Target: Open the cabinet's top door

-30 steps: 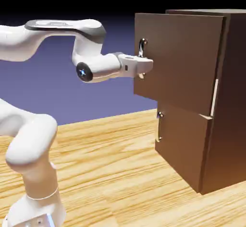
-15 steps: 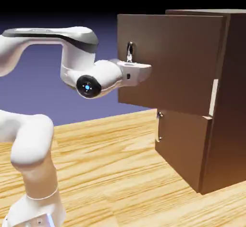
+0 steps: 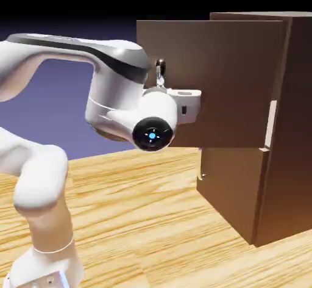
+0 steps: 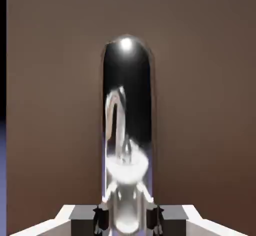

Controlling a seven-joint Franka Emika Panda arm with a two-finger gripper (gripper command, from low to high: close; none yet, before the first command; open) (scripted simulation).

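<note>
The dark brown cabinet stands at the exterior view's right. Its top door is swung well out toward the left, hinged at its right edge. The door's vertical silver handle sits near the free left edge. My gripper is shut on that handle, with the white hand pressed close against the panel. In the hand view the shiny handle fills the middle, running up from between my two dark fingertips, and my gripper clamps its lower part against the brown door.
Below the top door, the shorter lower door is shut, with its small silver handle at its left edge. The wooden table spreads in front of the cabinet. My arm's elbow bulks at the left.
The top door has swung further open, its free edge moving left. My hand has followed the handle leftward and turned, the wrist now facing the camera.
</note>
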